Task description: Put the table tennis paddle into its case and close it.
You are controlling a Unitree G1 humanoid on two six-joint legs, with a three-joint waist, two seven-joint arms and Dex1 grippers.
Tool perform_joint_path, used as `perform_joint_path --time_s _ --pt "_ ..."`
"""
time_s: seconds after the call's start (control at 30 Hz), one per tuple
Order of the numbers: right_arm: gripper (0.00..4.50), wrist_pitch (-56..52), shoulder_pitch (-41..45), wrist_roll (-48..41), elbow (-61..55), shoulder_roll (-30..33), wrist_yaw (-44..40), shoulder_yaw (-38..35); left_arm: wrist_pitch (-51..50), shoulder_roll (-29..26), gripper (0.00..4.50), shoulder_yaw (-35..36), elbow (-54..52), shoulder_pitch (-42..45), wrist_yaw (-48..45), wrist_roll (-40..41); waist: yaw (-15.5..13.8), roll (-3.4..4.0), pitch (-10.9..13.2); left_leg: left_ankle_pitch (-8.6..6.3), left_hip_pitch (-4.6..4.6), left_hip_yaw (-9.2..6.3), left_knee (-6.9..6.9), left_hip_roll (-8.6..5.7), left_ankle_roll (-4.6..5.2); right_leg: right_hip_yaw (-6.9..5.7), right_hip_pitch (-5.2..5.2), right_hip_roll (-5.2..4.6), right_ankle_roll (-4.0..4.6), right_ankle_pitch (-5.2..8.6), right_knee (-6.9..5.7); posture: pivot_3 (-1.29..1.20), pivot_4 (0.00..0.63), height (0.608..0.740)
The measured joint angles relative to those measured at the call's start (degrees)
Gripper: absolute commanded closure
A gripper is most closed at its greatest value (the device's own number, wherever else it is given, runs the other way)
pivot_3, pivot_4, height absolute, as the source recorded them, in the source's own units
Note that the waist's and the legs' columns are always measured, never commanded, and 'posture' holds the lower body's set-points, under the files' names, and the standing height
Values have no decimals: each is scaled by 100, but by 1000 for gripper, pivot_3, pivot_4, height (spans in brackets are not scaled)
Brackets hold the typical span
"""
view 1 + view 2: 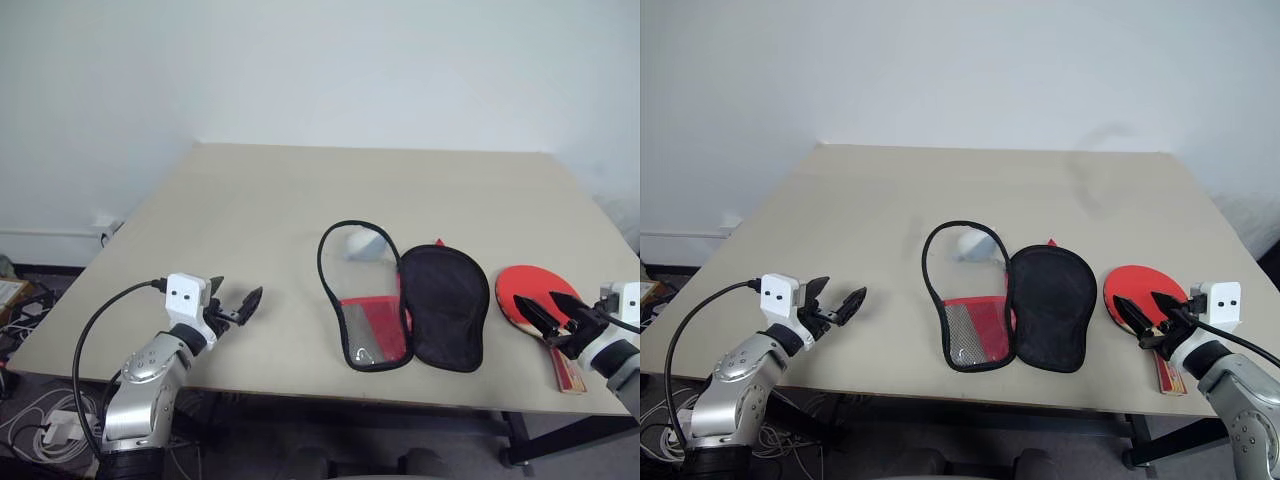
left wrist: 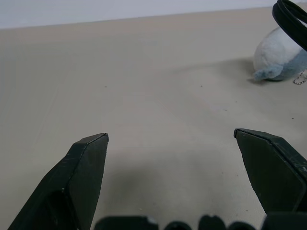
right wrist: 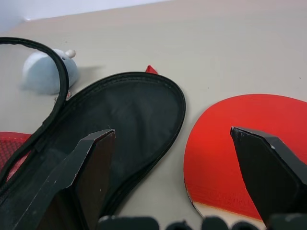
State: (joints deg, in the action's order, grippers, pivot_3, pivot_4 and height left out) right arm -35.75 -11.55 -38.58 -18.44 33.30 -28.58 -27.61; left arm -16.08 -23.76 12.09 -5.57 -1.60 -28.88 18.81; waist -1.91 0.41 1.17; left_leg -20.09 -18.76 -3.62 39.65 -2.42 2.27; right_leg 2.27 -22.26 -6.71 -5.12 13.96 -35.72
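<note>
Both arms look pretty much identical: chunky silver-grey metal forearm shells, rounded at the joints, with small dark screw holes dotted over the left arm (image 1: 140, 385). Each wrist has a black collar and then a little white boxy camera module (image 1: 186, 291) on top, with two small dark dots on its face, kinda like eyes. A thick black cable (image 1: 95, 330) loops out of the left module and arcs back down along the arm; the right arm (image 1: 1240, 395) has a thinner black cable running off its module. The left gripper (image 1: 240, 305) and right gripper (image 1: 1140, 310) each have two matte black, wedge-shaped fingers tapering to angular tips.
</note>
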Motion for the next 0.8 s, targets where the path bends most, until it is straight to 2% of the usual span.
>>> perform_joint_path --time_s 0.4,0.57,0.8 --pt "345 -405 -237 -135 -24 -151 321 -124 -51 -32 0 -58 198 280 -191 2 -6 -5 3 0 -1 0 0 -1 1 0 0 -1 0 0 0 0 0 716" --pt "345 -827 -317 -151 -27 98 423 -282 -322 -145 0 -359 123 376 -503 17 1 -3 4 -1 -1 1 0 -1 1 0 0 0 0 0 -1 0 0 716" --pt "345 -1331 -250 -47 54 156 973 -501 -588 -178 0 -688 259 948 -623 -9 1 -7 6 0 -2 2 1 -2 1 1 2 0 -1 0 0 0 0 716"
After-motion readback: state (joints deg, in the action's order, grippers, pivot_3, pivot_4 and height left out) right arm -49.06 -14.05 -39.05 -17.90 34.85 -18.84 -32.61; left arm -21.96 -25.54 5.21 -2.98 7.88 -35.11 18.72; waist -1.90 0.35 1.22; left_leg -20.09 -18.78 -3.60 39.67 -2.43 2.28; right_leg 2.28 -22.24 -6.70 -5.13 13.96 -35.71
